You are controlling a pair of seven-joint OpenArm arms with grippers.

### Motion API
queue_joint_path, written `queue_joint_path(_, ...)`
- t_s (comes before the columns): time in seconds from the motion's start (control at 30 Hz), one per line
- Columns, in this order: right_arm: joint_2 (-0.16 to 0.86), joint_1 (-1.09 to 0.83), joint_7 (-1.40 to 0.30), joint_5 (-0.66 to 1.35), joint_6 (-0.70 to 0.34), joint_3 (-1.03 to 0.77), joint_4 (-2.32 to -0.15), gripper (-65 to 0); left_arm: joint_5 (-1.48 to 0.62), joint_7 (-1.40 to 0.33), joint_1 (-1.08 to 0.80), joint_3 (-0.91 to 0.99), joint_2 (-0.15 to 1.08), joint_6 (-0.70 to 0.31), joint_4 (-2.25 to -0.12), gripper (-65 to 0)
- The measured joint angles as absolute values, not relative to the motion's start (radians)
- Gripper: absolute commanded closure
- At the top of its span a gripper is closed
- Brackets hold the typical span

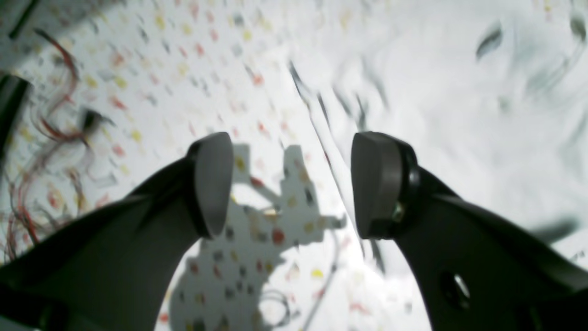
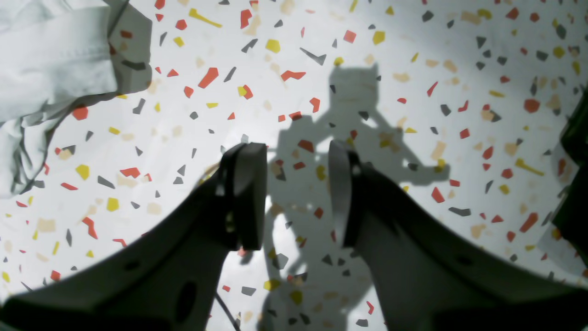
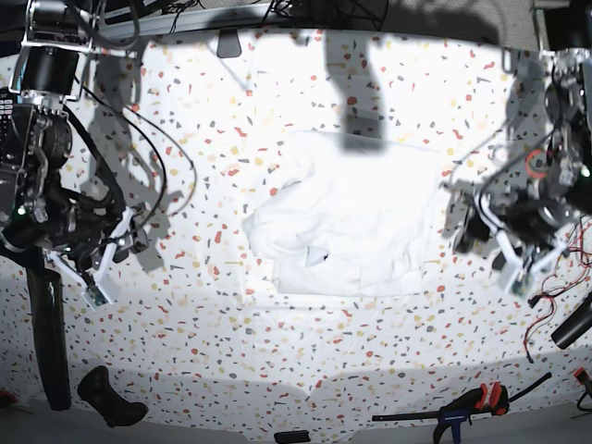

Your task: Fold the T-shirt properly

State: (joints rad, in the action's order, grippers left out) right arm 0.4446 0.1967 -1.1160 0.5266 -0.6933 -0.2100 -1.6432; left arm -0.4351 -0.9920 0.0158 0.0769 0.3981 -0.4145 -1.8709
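The white T-shirt (image 3: 347, 217) lies crumpled and partly folded over itself in the middle of the speckled table (image 3: 277, 351). My left gripper (image 3: 470, 225) hovers at the shirt's right edge. In the left wrist view its jaws (image 1: 292, 142) are partly open and empty, with the blurred shirt (image 1: 459, 92) under the right finger. My right gripper (image 3: 125, 242) hangs over bare table well left of the shirt. It is open (image 2: 298, 156) with nothing between the pads, and a corner of the shirt (image 2: 50, 69) shows at the upper left of the right wrist view.
A black clamp with an orange grip (image 3: 462, 407) lies at the front right edge. Red wires (image 3: 550, 305) trail beside the left arm. A black tool (image 3: 111, 398) sits at the front left. Cables (image 3: 157, 148) loop over the table's back left.
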Motion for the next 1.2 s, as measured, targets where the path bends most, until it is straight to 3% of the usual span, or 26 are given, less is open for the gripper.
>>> queue_joint_path(0.4,0.446,-0.168,-1.116,0.474,-0.694,-0.255,-1.946,-22.5,-0.381,-0.962,-0.355,0.16,0.418,-0.414,-2.115,-38.2)
queue_joint_path(0.77,0.398,-0.494,-1.139,0.714,-0.694,-0.701,-2.137,-22.5,-0.495,-0.965,-0.636,0.455,0.402,-0.414,-2.191,-38.2)
queue_joint_path(1.0,0.345,-0.702,-1.139,0.763,-0.694,-0.897,-2.225,-22.5,-0.533,-0.97,-0.78,0.484,0.367,-0.46,-2.191,-38.2)
queue_joint_path(1.2,0.297,-0.867,-1.138,0.763,-0.694,-0.96,-2.249,-22.5,-0.561,-0.988,-0.899,0.484,0.369,-0.464,-2.225,-38.2)
